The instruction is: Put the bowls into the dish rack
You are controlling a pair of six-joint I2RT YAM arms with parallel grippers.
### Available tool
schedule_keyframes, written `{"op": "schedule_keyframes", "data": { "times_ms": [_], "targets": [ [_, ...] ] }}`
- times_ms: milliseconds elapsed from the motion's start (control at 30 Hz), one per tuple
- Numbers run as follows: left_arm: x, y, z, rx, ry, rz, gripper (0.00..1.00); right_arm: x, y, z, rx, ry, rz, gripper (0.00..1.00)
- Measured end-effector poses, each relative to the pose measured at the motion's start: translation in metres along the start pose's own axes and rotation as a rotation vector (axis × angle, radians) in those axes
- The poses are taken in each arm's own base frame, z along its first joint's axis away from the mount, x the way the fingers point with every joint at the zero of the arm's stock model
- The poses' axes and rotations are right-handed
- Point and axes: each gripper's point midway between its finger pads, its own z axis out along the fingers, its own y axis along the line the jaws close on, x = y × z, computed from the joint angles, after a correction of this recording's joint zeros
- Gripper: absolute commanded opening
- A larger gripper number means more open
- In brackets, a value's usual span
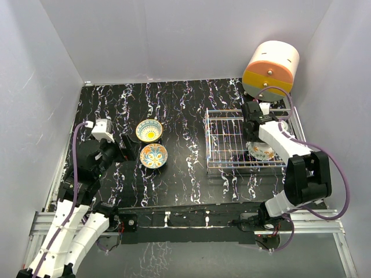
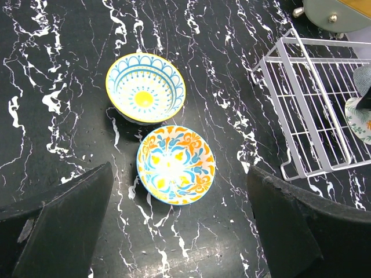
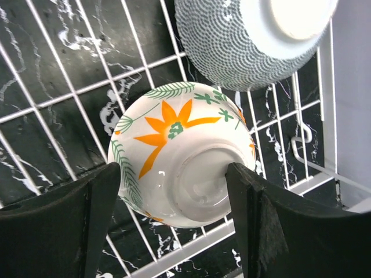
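Note:
Two painted bowls stand on the black marble table: a yellow-and-blue one (image 1: 149, 130) (image 2: 145, 88) and an orange-and-blue one (image 1: 153, 156) (image 2: 175, 164) just nearer. My left gripper (image 1: 124, 148) (image 2: 179, 174) is open and empty, hovering well above and near the orange-and-blue bowl. The silver wire dish rack (image 1: 227, 139) (image 2: 307, 104) (image 3: 69, 92) holds a white bowl with orange flowers (image 1: 262, 152) (image 3: 174, 156), bottom up, and a grey patterned bowl (image 3: 243, 40) beside it. My right gripper (image 1: 255, 134) (image 3: 173, 174) is open, its fingers either side of the white bowl.
A round cream-orange-yellow drawer unit (image 1: 271, 66) (image 2: 336, 11) stands behind the rack at the back right. White walls enclose the table. The rack's left half shows only bare bars.

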Motion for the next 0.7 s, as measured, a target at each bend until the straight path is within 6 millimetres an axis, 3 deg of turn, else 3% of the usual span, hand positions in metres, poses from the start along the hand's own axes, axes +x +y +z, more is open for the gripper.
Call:
{"op": "schedule_keyframes", "data": {
  "times_ms": [267,700],
  "targets": [
    [0.008,-0.003,-0.001,0.015,0.008,0.011,0.97,0.016,-0.031,0.006,0.113,0.021,0.030,0.81],
    [0.013,-0.008,0.001,0.026,0.031,0.026,0.97,0.001,-0.063,0.017,0.154,-0.021,0.200,0.81]
  ]
}}
